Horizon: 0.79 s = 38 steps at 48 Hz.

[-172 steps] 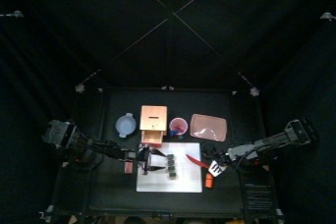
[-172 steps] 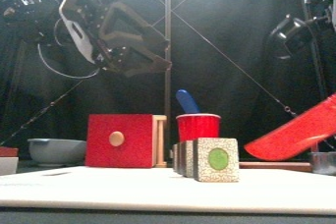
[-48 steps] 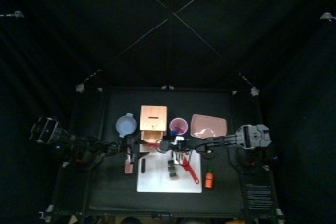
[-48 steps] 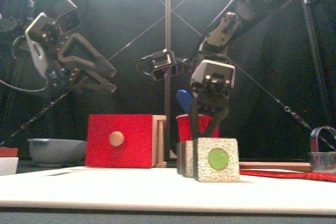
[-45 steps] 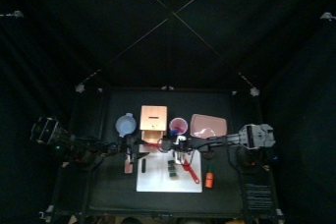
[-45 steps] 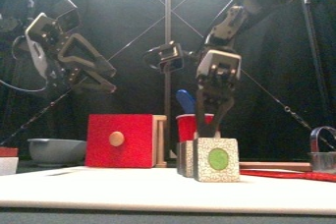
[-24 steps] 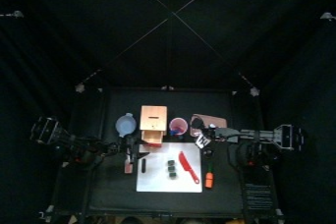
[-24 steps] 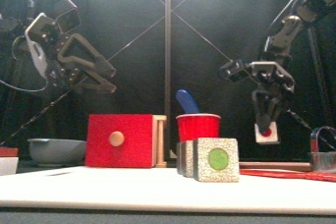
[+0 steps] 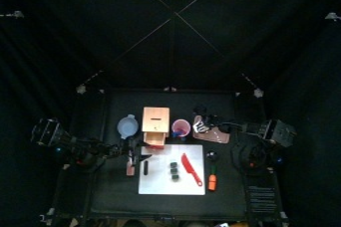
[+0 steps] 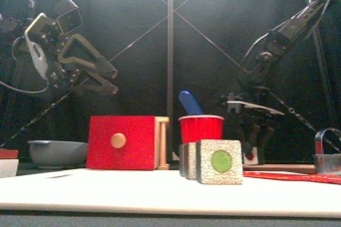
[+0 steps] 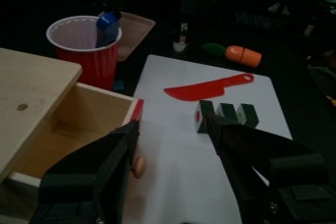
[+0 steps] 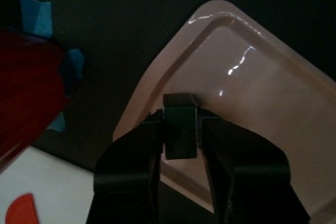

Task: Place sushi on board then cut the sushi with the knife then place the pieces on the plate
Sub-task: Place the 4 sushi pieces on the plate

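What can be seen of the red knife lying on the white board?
The red knife is a one-piece toy, plastic by its look, with a broad curved blade and a short handle. It lies flat and slantwise on the white cutting board, to the right of the sushi roll in the top view and apart from it. Nothing else touches it.
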Each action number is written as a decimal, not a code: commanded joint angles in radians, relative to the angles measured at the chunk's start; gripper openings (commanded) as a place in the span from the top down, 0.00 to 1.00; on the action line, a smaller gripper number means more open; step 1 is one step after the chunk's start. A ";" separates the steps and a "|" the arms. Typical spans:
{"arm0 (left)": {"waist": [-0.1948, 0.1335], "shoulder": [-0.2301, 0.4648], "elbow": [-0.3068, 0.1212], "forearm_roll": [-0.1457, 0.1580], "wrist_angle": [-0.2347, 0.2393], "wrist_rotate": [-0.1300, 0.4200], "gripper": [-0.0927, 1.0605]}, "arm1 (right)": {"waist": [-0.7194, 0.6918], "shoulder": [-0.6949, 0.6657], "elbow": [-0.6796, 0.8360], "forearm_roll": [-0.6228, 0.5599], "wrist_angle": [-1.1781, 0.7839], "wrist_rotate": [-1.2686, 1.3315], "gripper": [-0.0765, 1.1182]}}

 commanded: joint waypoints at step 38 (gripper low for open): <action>-0.003 -0.002 -0.040 0.002 -0.003 -0.005 0.13 | 0.568 -0.140 -0.051 -0.075 0.133 -0.129 0.23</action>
